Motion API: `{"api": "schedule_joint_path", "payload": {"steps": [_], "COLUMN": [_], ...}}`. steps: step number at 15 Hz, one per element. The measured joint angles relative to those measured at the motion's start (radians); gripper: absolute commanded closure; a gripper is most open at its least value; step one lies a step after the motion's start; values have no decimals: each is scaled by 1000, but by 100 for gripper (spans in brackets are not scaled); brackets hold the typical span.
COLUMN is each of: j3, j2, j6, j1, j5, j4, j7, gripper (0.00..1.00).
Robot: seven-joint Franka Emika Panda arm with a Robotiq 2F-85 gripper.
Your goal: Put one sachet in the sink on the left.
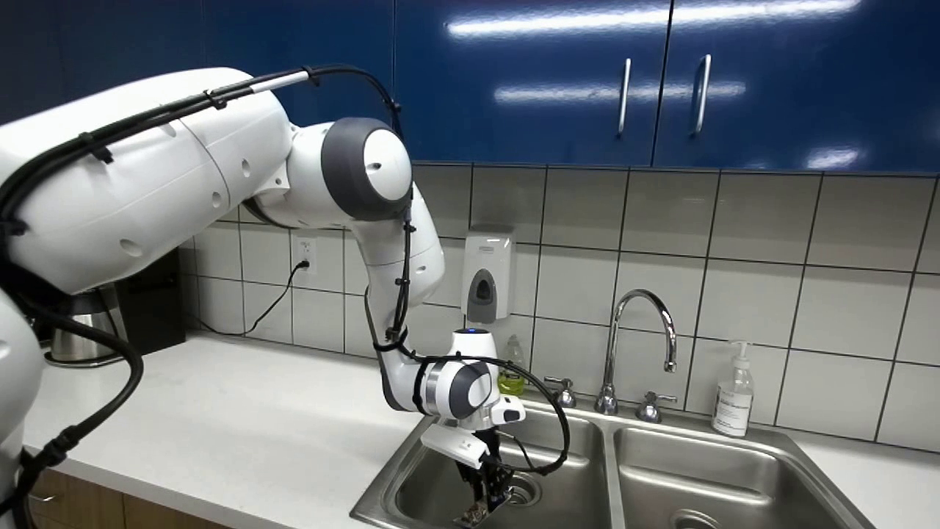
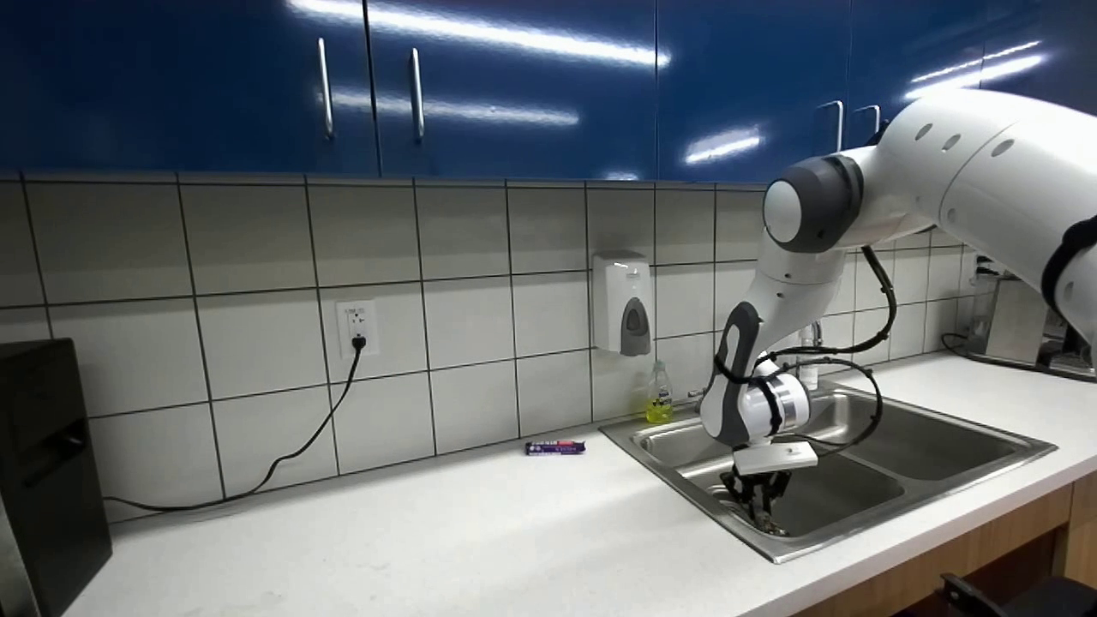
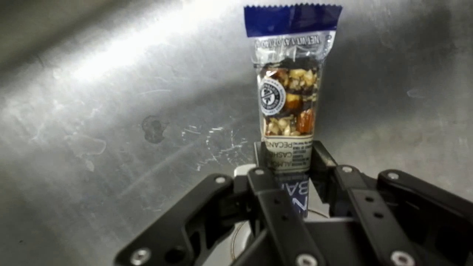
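With the black gripper (image 3: 291, 157) nearest in the wrist view, partly closed and pinching a clear-windowed nut-bar sachet (image 3: 290, 99) by both long edges. Running the sachet lengthwise between the fingertips (image 3: 322, 152), tucking its lettered part down among them and pointing its blue crimped end outward. Reaching low into the left basin (image 1: 569, 507) of the steel sink (image 1: 615, 474) in an exterior view, holding the sachet inside, near the drain (image 1: 526, 492); giving no clue about touching the bottom. Showing farther out: a green soap bottle (image 1: 512, 383), a chrome faucet (image 1: 612, 342) and, in an exterior view, a purple packet (image 2: 555, 447) on the white counter (image 2: 386, 531).
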Motion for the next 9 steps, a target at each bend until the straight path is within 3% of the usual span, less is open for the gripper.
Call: {"api": "schedule_joint_path", "payload": {"steps": [1, 2, 3, 5, 9], "j3": [0, 0, 0, 0, -1], "j2": [13, 24, 33, 46, 47], "j6": [-1, -1, -1, -2, -2], "j1": [0, 0, 0, 1, 4], "j5": [0, 0, 0, 0, 0], "j4": [9, 16, 23, 33, 37], "j7": [-1, -3, -5, -5, -5], "gripper": [92, 80, 44, 38, 8]}}
